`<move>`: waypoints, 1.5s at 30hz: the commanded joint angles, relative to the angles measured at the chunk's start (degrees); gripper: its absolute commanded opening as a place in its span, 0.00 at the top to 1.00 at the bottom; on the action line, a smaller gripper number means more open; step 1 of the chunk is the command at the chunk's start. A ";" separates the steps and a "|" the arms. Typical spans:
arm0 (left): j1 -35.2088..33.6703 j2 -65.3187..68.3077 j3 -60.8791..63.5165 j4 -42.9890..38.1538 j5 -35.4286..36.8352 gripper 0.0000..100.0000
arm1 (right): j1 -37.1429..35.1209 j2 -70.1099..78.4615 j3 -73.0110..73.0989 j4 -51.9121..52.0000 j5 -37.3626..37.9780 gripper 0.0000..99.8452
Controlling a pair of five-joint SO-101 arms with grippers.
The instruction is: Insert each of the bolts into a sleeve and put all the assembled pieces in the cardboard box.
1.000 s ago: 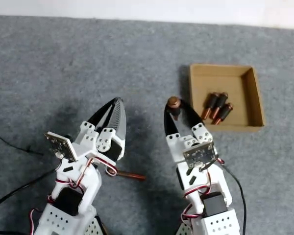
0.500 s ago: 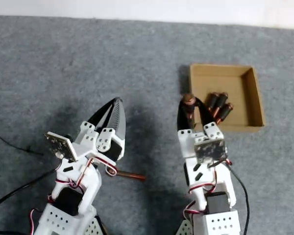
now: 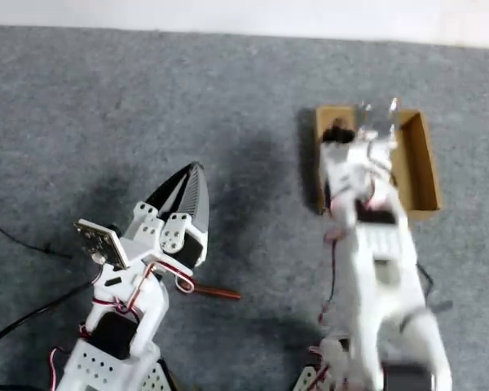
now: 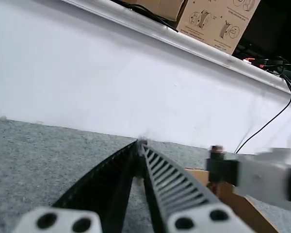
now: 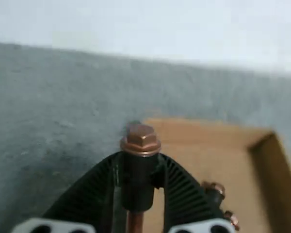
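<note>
Two finished pieces [image 5: 212,188] or more already lie in the cardboard box [image 3: 416,167]. That is as many as I can count in the right wrist view.

One more piece is up in the air over the box. The right gripper [image 5: 138,162] pinches its black sleeve [image 5: 136,187] from both sides. The copper head of the bolt [image 5: 139,139] sticks out of the top. I think this piece just needs to be let go into the box.

The left gripper [image 3: 194,175] is pressed together with nothing in it. It sits at about 9 o'clock over the grey mat [image 3: 106,98] and points to 12 o'clock.

A thin copper rod [image 3: 218,291] lies on the mat, touching or just beside the left arm [image 3: 138,285], at 6 o'clock from its tips. It may be a bolt with no sleeve on it. If so, that one is left to do.

From high up, the right arm [image 3: 379,252] is stretched over the box at about 2 o'clock and covers what is inside. The right wrist view looks past the fingers and shows the pieces in there. The left wrist view shows the right gripper from the side, with the bolt head on top, above a corner of the box. The high view shows the rod and how well apart the two arms are.
</note>
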 commanded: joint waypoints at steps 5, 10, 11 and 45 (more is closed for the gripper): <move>-0.84 -0.57 1.10 0.00 0.18 0.99 | 4.88 30.20 -22.90 -1.98 -7.12 1.00; -0.84 -0.75 1.10 0.00 0.18 0.99 | 4.26 36.44 -27.38 -1.98 -7.12 0.99; -0.84 -0.75 1.10 0.00 0.18 0.99 | 3.91 36.62 -27.21 -1.98 -7.12 0.99; -18.77 -0.84 -0.66 -1.85 0.44 0.99 | -17.89 1.36 -5.49 19.30 -7.03 0.82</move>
